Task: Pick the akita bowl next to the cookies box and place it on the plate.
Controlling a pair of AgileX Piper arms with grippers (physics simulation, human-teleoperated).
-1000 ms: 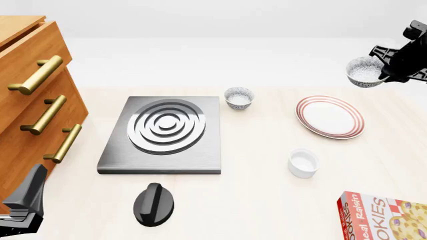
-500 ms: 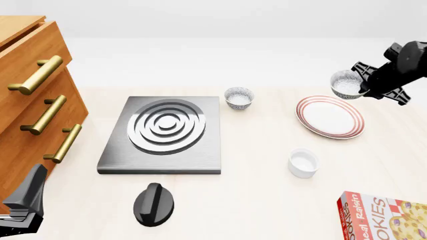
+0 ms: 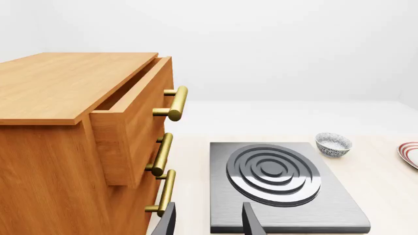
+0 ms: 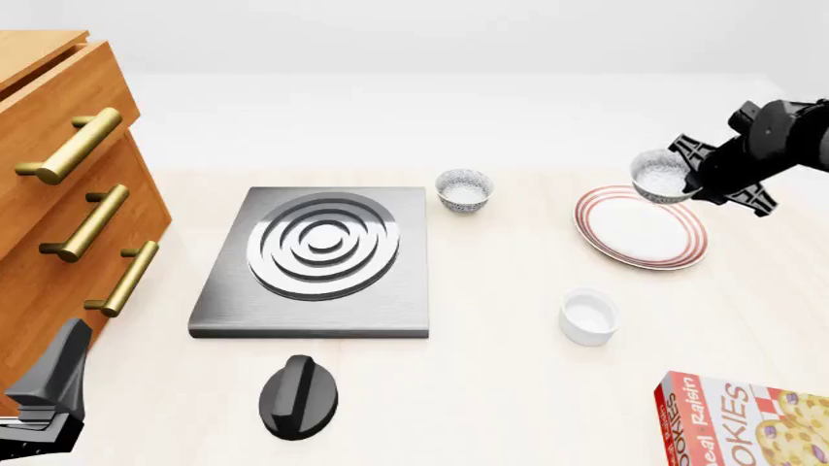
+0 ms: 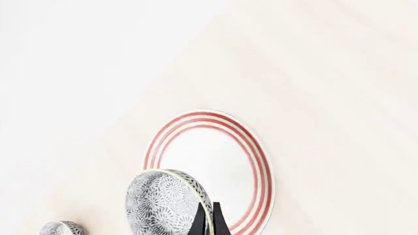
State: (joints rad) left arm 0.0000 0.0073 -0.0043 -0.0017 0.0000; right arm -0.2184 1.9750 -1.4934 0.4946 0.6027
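My right gripper (image 4: 692, 179) is shut on the rim of the akita bowl (image 4: 659, 175), a small speckled bowl held tilted in the air over the far edge of the plate (image 4: 644, 233). The right wrist view has the bowl (image 5: 164, 201) pinched between the fingers (image 5: 201, 223), with the red-ringed plate (image 5: 210, 155) beneath. The cookies box (image 4: 744, 423) lies at the front right corner. My left gripper (image 3: 207, 225) stands open and empty near the front left, its dark body (image 4: 52, 393) beside the cabinet.
A twin speckled bowl (image 4: 464, 189) sits by the back right corner of the grey stove (image 4: 317, 254). A plain white cup (image 4: 588, 316) stands in front of the plate. A black knob (image 4: 299, 395) lies before the stove. A wooden drawer cabinet (image 4: 65, 194) fills the left side.
My right gripper has carried the akita bowl leftward and down, from the far right to just over the plate's far edge. The left arm has not moved.
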